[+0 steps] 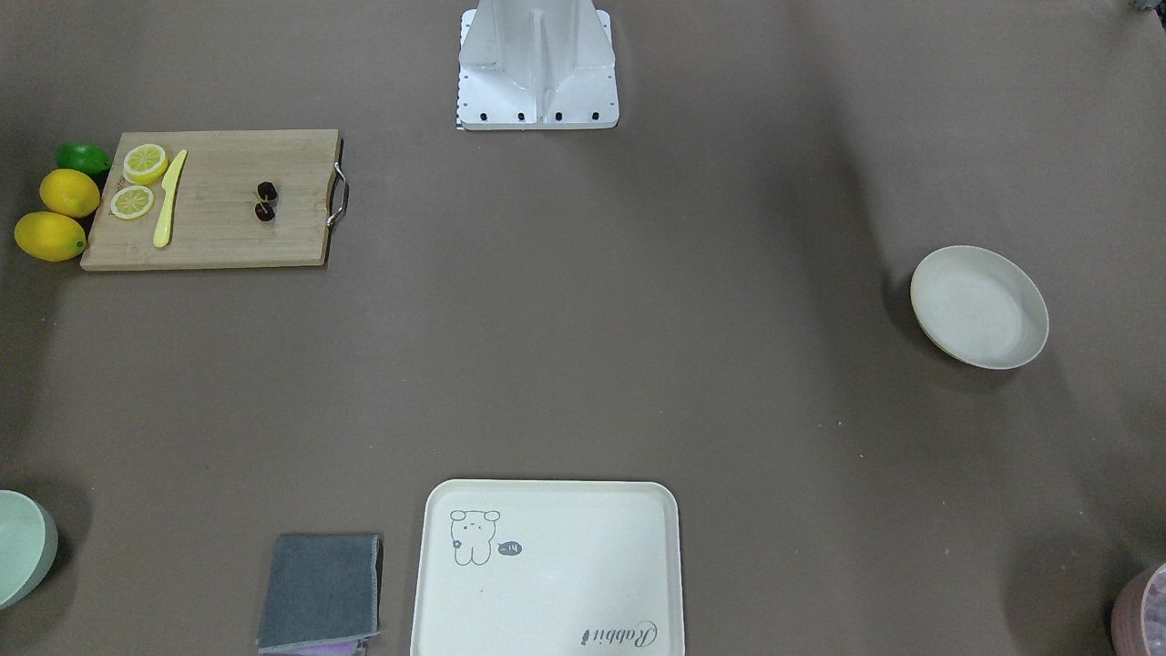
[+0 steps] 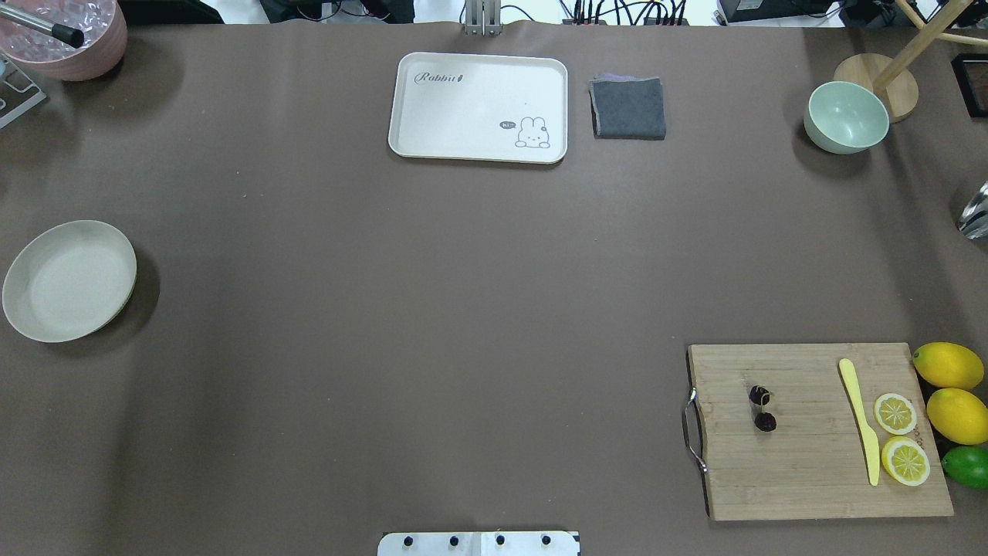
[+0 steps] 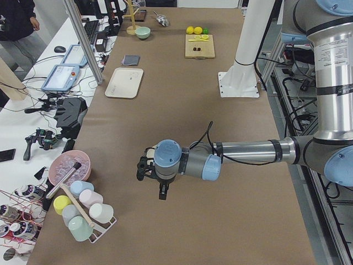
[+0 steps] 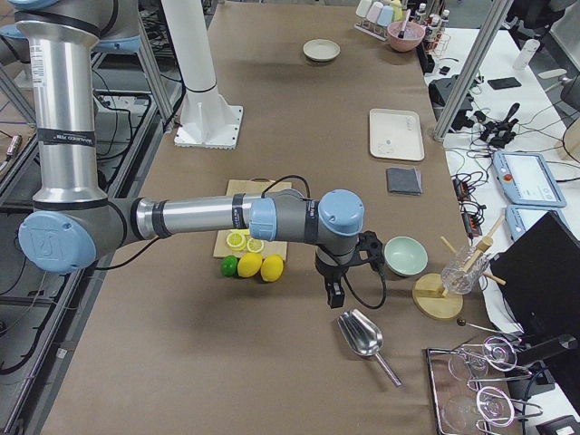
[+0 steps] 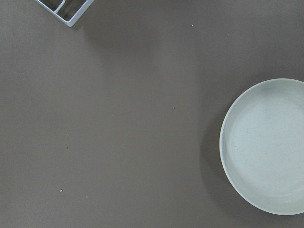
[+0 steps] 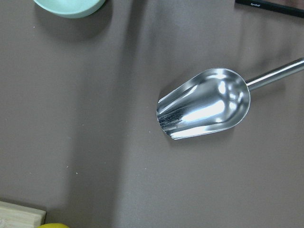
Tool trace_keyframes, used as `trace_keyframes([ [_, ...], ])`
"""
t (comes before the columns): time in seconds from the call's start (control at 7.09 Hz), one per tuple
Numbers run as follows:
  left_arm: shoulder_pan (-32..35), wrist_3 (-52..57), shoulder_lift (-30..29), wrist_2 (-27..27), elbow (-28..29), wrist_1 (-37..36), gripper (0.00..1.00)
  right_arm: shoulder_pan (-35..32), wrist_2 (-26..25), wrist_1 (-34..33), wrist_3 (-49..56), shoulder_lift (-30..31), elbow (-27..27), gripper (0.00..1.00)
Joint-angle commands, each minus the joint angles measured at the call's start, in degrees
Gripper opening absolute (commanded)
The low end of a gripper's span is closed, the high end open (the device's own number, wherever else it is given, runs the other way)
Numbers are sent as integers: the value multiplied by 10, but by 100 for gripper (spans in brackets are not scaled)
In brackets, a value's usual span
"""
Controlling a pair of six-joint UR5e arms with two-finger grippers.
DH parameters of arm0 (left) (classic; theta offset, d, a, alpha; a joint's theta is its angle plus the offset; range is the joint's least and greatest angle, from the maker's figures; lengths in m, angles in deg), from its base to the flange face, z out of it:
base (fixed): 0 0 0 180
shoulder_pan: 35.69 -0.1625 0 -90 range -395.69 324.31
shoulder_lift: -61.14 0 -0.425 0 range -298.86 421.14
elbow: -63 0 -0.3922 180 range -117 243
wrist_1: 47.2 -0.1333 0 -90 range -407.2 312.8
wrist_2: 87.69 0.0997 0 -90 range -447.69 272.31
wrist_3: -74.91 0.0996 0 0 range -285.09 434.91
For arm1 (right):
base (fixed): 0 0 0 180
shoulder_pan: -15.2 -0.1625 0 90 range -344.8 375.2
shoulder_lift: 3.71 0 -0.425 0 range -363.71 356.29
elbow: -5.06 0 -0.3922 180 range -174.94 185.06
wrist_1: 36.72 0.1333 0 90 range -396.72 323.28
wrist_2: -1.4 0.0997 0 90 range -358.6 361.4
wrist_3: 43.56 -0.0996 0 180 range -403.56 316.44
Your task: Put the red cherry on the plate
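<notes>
The red cherry is a tiny dark pair lying on the wooden cutting board, also seen from overhead as the cherry. The plate is round, cream and empty at the far left side of the table; the left wrist view shows the plate at its right edge. My left gripper hangs over the table's left end, and I cannot tell whether it is open or shut. Past the lemons, my right gripper hovers near a metal scoop; I cannot tell its state either.
Two lemons, a lime, lemon slices and a yellow knife sit at the board's right end. A rabbit tray, a grey cloth and a mint bowl line the far edge. A pink bowl is far left.
</notes>
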Motion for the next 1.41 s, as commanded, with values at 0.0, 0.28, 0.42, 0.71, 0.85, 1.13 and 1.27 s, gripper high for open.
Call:
trace_keyframes([
  [0.0,3,1,2,0,-1,2,98,-11,-1,0,0,0,-3,100],
  [0.28,3,0,2,26,4,19,98,-12,-1,-1,0,25,-33,100],
  [0.42,3,0,6,34,3,20,98,-12,-1,-1,0,26,-33,100],
  [0.71,-2,8,15,26,10,49,100,-12,-1,-1,-2,25,-29,100],
  [0.85,-11,12,14,6,30,71,100,-12,-2,-2,-2,23,-28,100],
  [1.13,-28,-47,-32,-63,73,80,99,-15,-2,-2,0,33,-31,100],
  [1.27,-57,-109,-69,-61,79,87,98,-15,-2,-3,0,34,-33,100],
])
